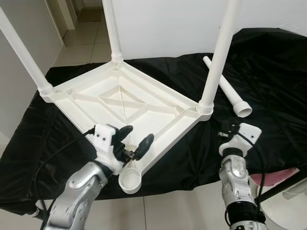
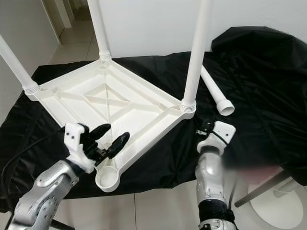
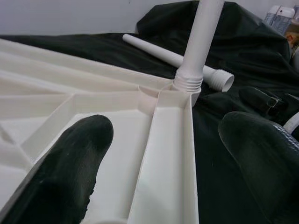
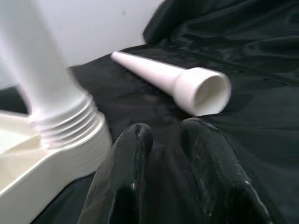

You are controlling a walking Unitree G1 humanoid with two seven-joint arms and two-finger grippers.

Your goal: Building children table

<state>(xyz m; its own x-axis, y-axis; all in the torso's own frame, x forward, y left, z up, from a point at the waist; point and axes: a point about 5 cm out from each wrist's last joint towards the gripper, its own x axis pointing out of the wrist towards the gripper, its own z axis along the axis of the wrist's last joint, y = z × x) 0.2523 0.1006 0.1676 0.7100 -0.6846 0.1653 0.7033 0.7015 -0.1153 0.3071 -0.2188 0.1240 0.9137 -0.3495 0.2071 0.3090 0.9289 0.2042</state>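
Observation:
A white plastic tabletop lies upside down on a black cloth. Three white legs stand screwed into its corners: the left one, the far one and the right one. The near corner socket is empty. A loose fourth leg lies on the cloth beyond the right corner, wide end towards me. My left gripper is open, its fingers either side of the near-right rim just above the empty socket. My right gripper is slightly open and empty, low over the cloth beside the right leg's threaded base.
The black cloth covers the whole work surface and bunches up at the back right. Tiled floor lies below its front edge. A pink item and a white round base sit at lower right. A white wall stands behind.

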